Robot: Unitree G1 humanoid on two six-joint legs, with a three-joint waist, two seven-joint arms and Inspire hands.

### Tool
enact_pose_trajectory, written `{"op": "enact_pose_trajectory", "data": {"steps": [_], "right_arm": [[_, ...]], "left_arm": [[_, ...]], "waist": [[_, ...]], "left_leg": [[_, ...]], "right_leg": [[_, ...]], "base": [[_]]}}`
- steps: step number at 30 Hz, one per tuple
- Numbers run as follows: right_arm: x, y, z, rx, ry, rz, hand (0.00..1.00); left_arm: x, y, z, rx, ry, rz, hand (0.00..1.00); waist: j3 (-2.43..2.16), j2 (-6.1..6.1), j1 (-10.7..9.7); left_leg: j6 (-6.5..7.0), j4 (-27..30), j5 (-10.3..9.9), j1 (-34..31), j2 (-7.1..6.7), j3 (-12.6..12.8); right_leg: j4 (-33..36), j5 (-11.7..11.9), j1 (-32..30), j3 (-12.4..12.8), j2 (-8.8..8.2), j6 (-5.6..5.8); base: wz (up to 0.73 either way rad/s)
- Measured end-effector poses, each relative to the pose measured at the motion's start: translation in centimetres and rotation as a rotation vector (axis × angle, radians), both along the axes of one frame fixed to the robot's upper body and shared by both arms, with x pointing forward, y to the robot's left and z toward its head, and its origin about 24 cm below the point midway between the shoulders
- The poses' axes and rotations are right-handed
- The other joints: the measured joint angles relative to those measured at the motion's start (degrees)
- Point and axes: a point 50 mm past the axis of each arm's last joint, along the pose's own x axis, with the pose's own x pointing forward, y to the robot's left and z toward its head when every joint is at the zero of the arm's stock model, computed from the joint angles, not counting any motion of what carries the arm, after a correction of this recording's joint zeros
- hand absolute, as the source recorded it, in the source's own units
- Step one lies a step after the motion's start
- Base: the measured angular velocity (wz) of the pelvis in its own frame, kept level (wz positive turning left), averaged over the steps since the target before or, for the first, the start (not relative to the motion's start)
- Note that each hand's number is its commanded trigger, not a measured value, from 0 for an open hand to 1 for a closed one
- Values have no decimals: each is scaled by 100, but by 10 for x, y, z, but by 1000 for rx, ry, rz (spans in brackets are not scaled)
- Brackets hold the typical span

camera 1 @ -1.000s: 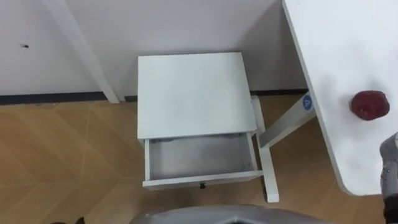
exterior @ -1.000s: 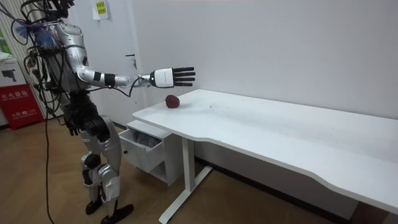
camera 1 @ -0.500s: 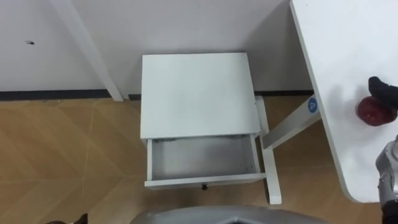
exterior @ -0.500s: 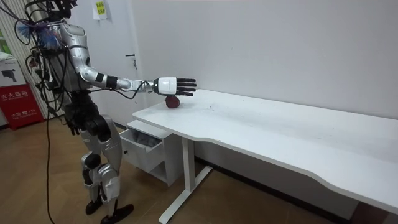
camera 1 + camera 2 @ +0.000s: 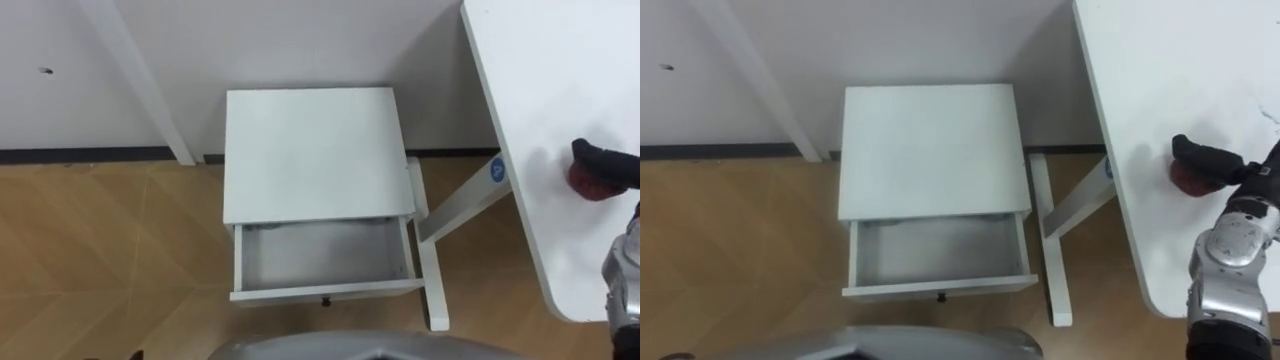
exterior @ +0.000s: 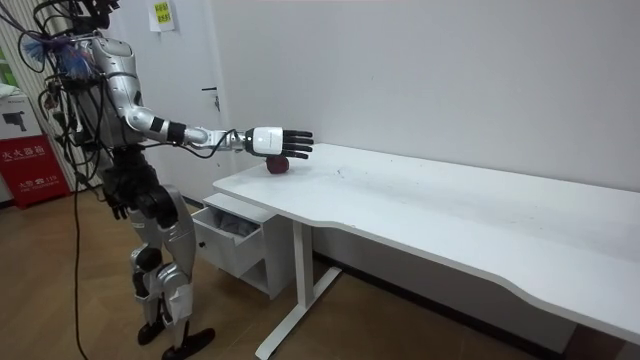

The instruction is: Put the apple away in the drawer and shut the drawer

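Observation:
A dark red apple (image 5: 1183, 178) lies on the white table (image 5: 1160, 90) near its left end, to my right. My right hand (image 5: 1210, 160) reaches over it with straight dark fingers, one lying across the apple's top, and it is open. In the room view the same hand (image 6: 280, 142) hovers flat just above the apple (image 6: 277, 165). Below me stands a small white cabinet (image 5: 315, 150). Its drawer (image 5: 320, 255) is pulled out toward me and shows an empty inside, with a small dark knob (image 5: 324, 298) on its front.
The table's slanted white leg and foot (image 5: 440, 225) stand close against the cabinet's right side. A white slanted post (image 5: 140, 90) runs along the wall behind the cabinet on the left. Wooden floor (image 5: 110, 260) lies open to the left of the drawer.
My right hand has come down from above the table onto the apple, which lay uncovered a second ago. The drawer stays open. The eye view shifted slightly.

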Motion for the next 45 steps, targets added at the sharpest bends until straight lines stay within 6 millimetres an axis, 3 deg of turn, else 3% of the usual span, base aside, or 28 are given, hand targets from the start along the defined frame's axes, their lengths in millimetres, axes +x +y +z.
{"op": "enact_pose_trajectory", "data": {"steps": [17,25,27,28,45], "right_arm": [[-12,9,-28,-6,167,80,0],[-17,13,-37,7,235,141,0],[-17,14,-39,8,249,157,96],[-18,14,-39,6,251,158,100],[-21,2,-44,-170,357,109,100]], "left_arm": [[-9,-1,-1,1,33,15,0],[-9,1,0,27,36,19,0],[-9,2,0,28,35,19,0],[-9,2,0,30,33,19,0],[-12,6,1,58,64,-1,0]], "waist": [[10,25,1],[-37,-58,21],[-45,-70,18],[-46,-71,18],[-59,-126,110]], "left_leg": [[-1,3,-1,152,2,-22],[-1,13,-3,188,2,-27],[-1,12,-3,190,0,-27],[-1,11,-3,190,0,-27],[-31,28,-21,191,38,-79]], "right_leg": [[-11,0,177,-53,-7,0],[0,1,199,-69,-9,-2],[1,3,198,-74,-11,-2],[0,3,198,-75,-11,-2],[-12,9,263,-164,20,-11]], "base": [[0],[0],[0],[0],[1]]}}
